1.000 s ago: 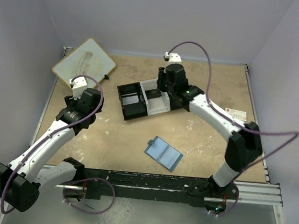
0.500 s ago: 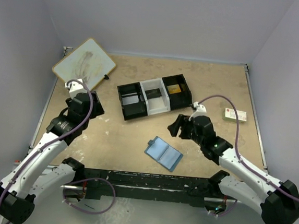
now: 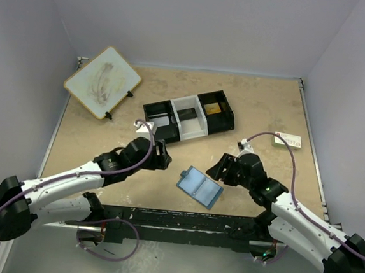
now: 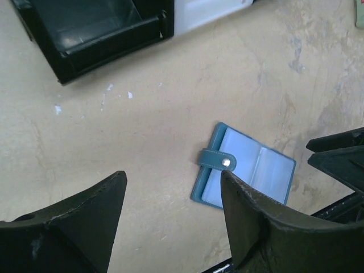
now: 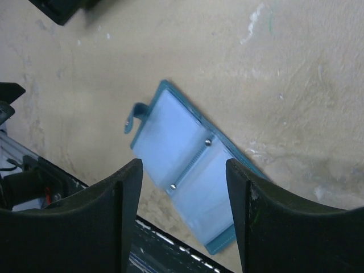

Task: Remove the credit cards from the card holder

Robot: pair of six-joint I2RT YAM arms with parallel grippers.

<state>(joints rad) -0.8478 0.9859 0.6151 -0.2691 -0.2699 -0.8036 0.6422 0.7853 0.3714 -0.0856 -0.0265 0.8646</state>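
Blue flat card holder (image 3: 200,186) lies open; left claw (image 4: 173,183), right claw (image 5: 183,168) wide, empty.

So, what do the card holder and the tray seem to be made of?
The card holder looks like matte blue leather or imitation, with a shiny metal snap and pale, cloudy plastic pockets. The tray looks like rigid plastic, black and white, with faintly glossy walls.

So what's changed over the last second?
The right pincer pulled back from over the tray to beside the card holder; the left pincer swung in from the left toward it. Both are open, holding nothing. Card holder and tray stayed put.
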